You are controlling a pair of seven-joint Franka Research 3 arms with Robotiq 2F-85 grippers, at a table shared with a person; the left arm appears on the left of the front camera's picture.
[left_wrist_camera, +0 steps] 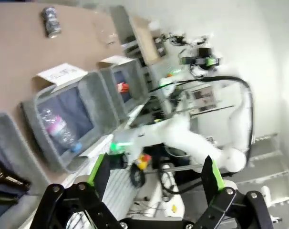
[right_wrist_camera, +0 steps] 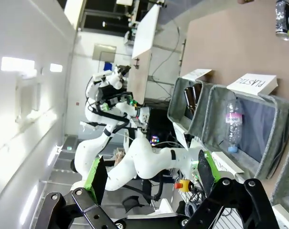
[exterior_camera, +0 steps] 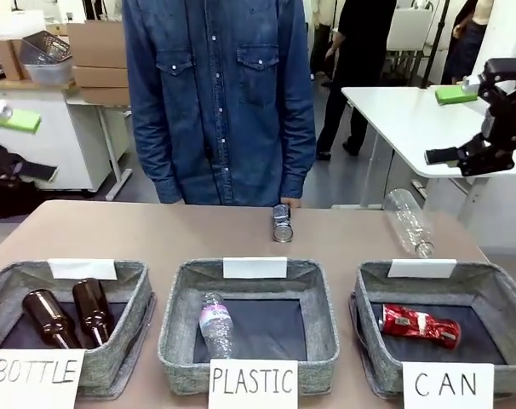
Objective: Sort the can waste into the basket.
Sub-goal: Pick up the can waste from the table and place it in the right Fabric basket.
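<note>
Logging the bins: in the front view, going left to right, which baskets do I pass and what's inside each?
BOTTLE basket holding two brown bottles → PLASTIC basket holding one clear bottle → CAN basket holding the red can.

Red can [exterior_camera: 421, 325] sat in grey basket [exterior_camera: 379, 362] at 4 o'clock; dark can [exterior_camera: 282, 223], silver-ended, at 12; table [exterior_camera: 156, 234] tan; bottles [exterior_camera: 92, 311] were brown.
</note>
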